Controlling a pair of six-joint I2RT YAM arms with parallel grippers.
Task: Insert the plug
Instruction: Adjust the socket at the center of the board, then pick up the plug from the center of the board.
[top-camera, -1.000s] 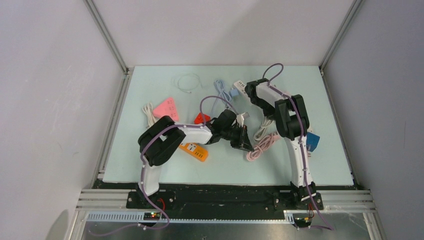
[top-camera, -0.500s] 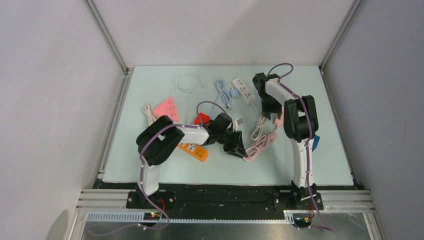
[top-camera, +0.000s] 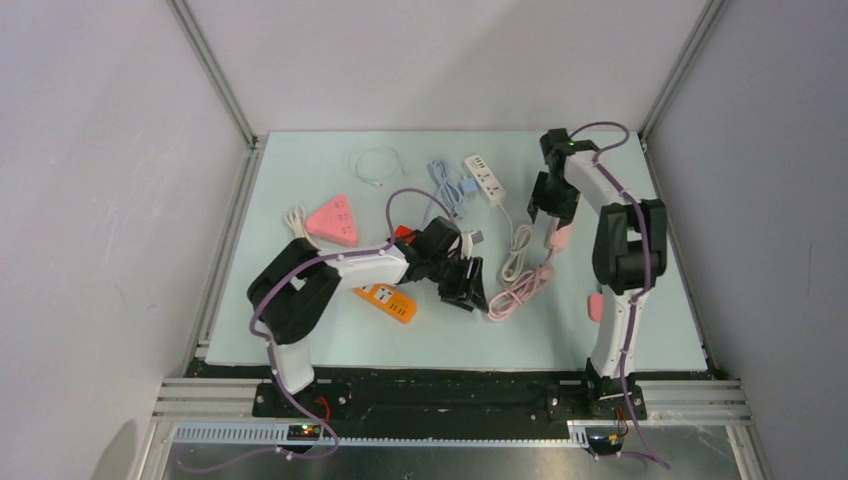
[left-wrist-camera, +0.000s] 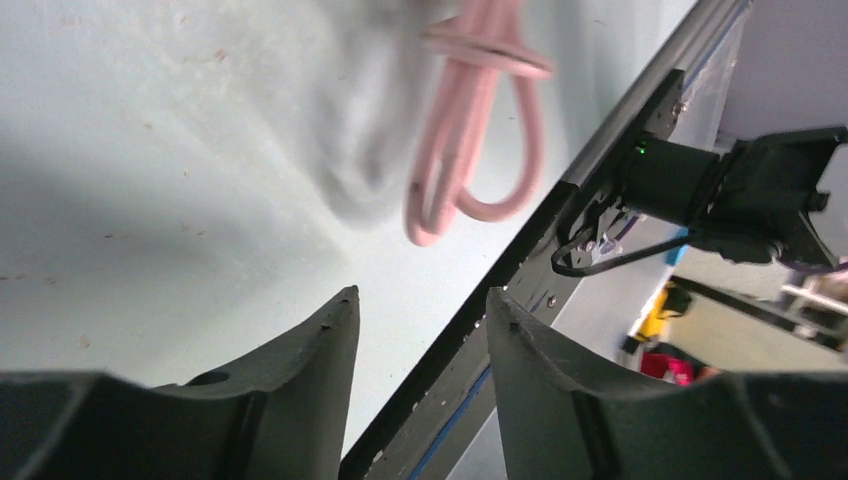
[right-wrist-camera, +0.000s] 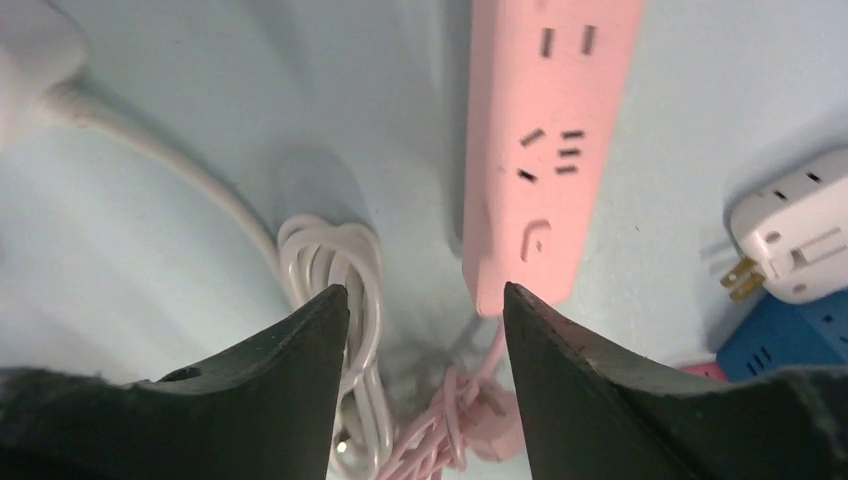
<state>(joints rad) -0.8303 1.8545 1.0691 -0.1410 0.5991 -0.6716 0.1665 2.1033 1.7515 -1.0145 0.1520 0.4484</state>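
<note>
**Plug loose on the mat, both pincers empty: a wrong grab or a sliding strip is the danger**

The left pincer (left-wrist-camera: 420, 300) stands fairly wide with nothing between its fingers; the right pincer (right-wrist-camera: 422, 290) gapes likewise over the mat (top-camera: 330, 320) and holds nothing; so neither has the plug. Which piece is the plug, I cannot tell; the small pale one near the centre of the overhead view, just right of the left arm's wrist, is that arm's own camera. The white power strip (top-camera: 485, 180) lies toward the upper centre.

First risk, a wrong pick; the left wrist camera looks at the pink cord (left-wrist-camera: 470, 130) in the upper middle of its frame, not at the plug; closing there would lift the wrong thing. Second, snagging; the pink cord and the white cord coil (right-wrist-camera: 335, 260) lie close together at the lower middle of the right wrist view, so a cable dragged across could pull both. Third, the pink power strip (right-wrist-camera: 545, 150), in the upper right of that view, and the white one lie unheld; a push at a socket would likely slide the strip away rather than seat the plug. Fourth, a skewed grip on the plug could jam or drop it.
</note>
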